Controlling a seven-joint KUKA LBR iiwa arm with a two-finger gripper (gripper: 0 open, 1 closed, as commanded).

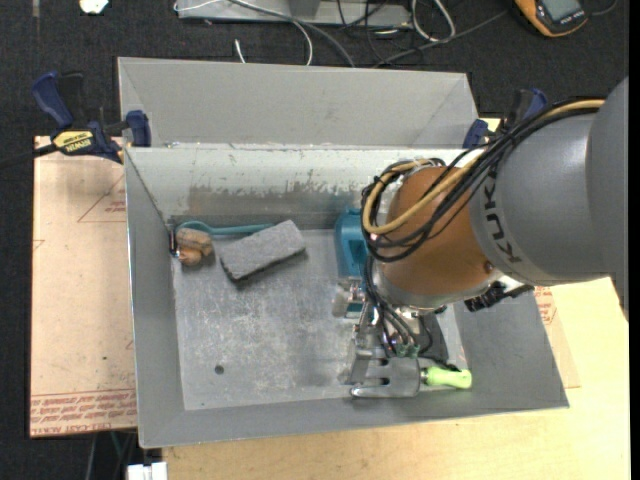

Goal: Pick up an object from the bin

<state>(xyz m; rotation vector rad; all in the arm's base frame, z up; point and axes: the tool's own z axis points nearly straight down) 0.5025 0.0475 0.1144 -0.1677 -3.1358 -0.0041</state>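
Note:
My gripper (383, 376) is low in the bin's front right part, close to the floor near the front wall. A small bright green object (447, 376), like a marker or handle end, lies right beside it on its right and touches or nearly touches it. A blue boxy object (349, 240) stands behind the gripper by the back wall, partly hidden by the arm.
A grey rectangular block (262, 250) lies at the back left of the bin. Next to it is a brush with a wooden knob (194, 252) and a teal handle (228, 230). The orange-covered arm hangs over the bin's right side.

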